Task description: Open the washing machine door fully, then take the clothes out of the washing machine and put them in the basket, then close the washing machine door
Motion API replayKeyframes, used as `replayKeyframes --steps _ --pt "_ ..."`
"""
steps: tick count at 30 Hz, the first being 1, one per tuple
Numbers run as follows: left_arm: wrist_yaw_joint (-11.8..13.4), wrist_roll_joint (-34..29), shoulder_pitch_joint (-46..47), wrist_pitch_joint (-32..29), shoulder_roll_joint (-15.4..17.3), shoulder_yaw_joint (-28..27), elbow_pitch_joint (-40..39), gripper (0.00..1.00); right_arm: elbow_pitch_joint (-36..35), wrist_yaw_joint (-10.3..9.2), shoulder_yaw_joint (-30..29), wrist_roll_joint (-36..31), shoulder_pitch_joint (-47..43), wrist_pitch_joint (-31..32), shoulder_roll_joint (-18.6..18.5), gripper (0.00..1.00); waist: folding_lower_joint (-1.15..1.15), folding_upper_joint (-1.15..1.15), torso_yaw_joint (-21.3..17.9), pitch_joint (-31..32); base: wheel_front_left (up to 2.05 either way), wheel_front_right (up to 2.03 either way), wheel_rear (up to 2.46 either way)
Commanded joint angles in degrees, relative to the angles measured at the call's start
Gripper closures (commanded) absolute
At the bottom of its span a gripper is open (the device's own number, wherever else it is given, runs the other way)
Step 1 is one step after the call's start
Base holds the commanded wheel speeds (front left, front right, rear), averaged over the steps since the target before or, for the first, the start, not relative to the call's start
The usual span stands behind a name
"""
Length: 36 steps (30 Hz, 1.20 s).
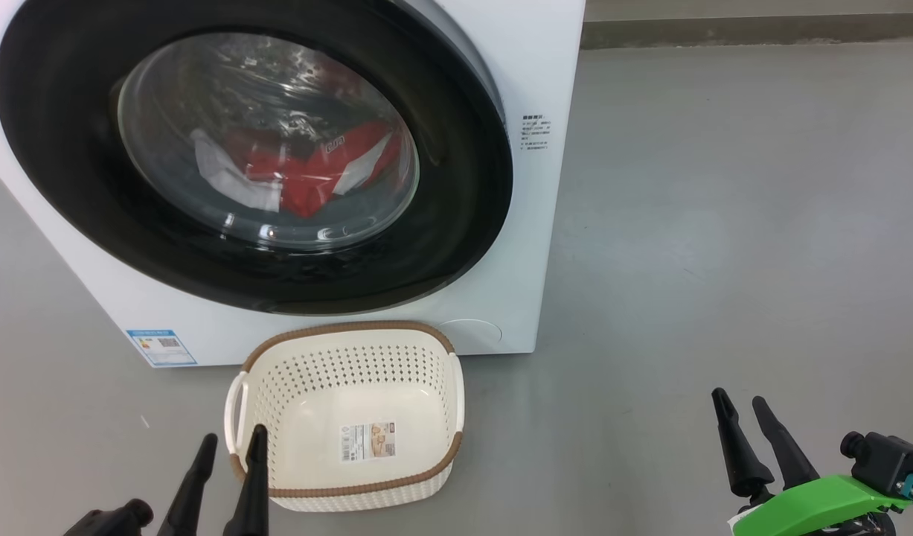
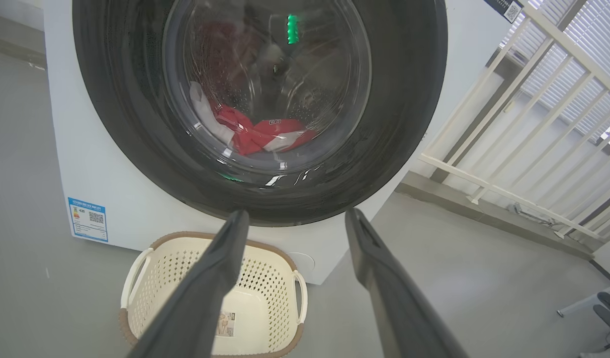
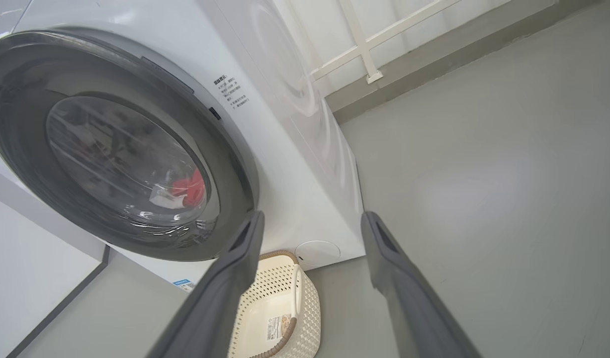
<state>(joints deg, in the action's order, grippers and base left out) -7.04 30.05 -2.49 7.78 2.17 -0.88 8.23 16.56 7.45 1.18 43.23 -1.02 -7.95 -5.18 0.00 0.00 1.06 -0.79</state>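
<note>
- Floor (image 1: 724, 223): smooth grey, running under everything; a white railing (image 2: 533, 124) stands beyond it past the machine's side.
- Washing machine (image 1: 530, 260): white front-loader standing on the floor, taking up the upper left of the head view.
- Washing machine door (image 1: 84, 186): round, with a wide glossy black rim and bulging clear glass, lying shut against the machine's front.
- Basket (image 1: 352, 325): cream, perforated, brown-rimmed, on the floor just in front of the machine below the door; nothing inside but a paper sticker (image 1: 367, 441) on its bottom.
- Clothes (image 1: 307, 179): red fabric with white panels, heaped low in the drum and seen through the glass.
- Right gripper (image 1: 739, 398): low at the right, well apart from basket and machine, fingers spread wide, holding nothing.
- Left gripper (image 1: 234, 435): at the basket's near left corner, fingers wide apart and empty; one finger overlaps the rim, contact unclear.
- Blue label (image 1: 161, 347): small, on the machine's lower left front.
</note>
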Motion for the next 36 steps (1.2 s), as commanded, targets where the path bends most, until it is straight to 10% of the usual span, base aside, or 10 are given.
replayKeyframes --steps 1,36 --pt "0.0 -2.1 0.7 1.0 0.8 -1.0 -2.0 0.00 -1.7 0.02 1.3 -1.8 0.8 -0.9 -1.2 0.00 0.00 0.00 0.0 0.0 0.00 0.00 0.00" --pt "-0.4 -22.9 -0.4 6.9 0.9 -2.4 -3.6 0.00 -3.9 0.03 0.6 -21.2 -1.3 -6.8 -1.3 0.00 0.00 0.00 -0.2 -0.6 0.00 0.00 0.00"
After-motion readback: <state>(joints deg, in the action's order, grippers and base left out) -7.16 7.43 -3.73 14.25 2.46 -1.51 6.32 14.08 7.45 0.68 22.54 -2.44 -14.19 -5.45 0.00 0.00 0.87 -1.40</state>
